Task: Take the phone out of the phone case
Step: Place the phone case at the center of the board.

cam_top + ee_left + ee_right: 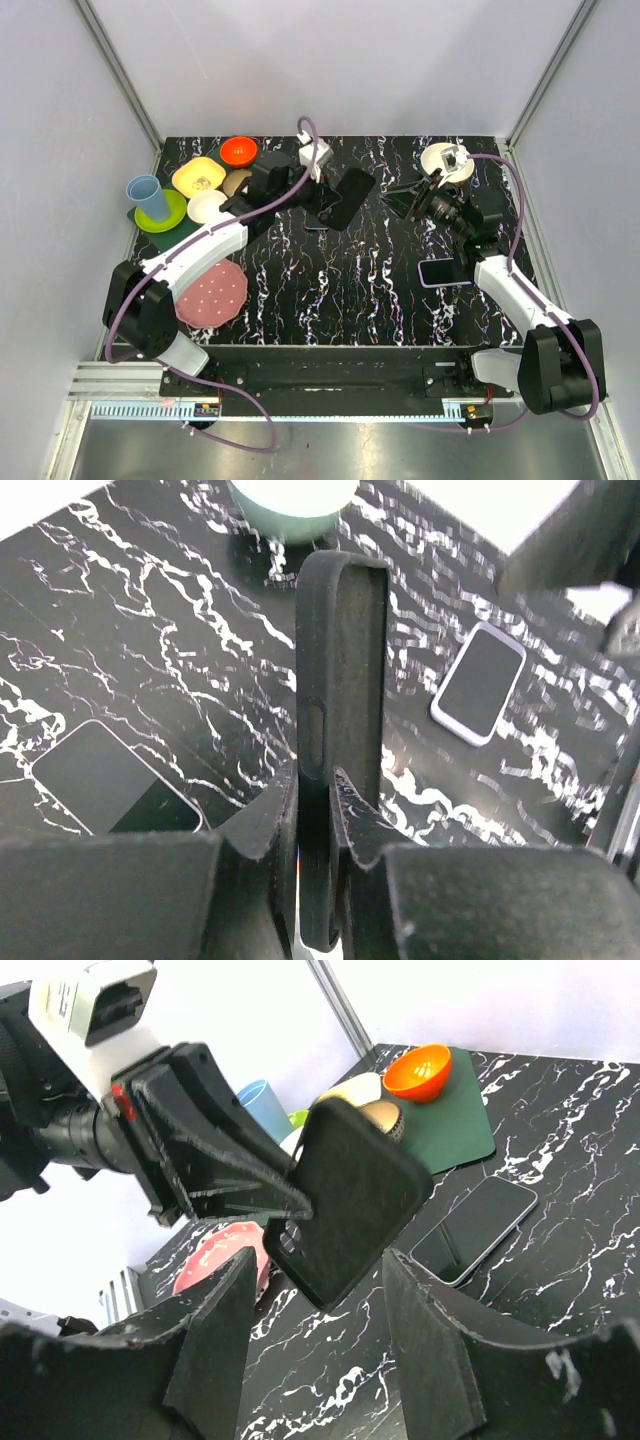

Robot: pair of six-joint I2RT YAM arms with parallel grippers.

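Left gripper: we see the left gripper point(313, 785) clamped on the phone case point(350, 198), one finger pressed against each face near one end.
Phone case: black and held up off the tabletop point(330, 290), at the middle rear of the scene. In the left wrist view it stands edge-on and upright, with its matte inner lining facing right. In the right wrist view its open inner side is tilted toward us.
Right gripper: the right gripper point(408, 198) has its fingers spread apart and holds nothing. It hangs just to the right of the case and points at it without touching it.
Phone: the phone point(475, 1230) lies flat and screen up on the tabletop, out of the case. It sits just below and beside the raised case, which partly hides it in the top view.
Second phone: the second phone point(445, 272), with a pale rim, also lies flat and screen up. It rests near the right arm's forearm, well apart from the case.
Which phone fits the case: we cannot tell.
Left rear corner: an orange bowl point(239, 150), a yellow dish point(198, 177) and a blue cup point(148, 195) standing on a green plate point(172, 214).
Nearer the left arm: a pink plate point(212, 294).
Right rear: a white bowl point(440, 158).
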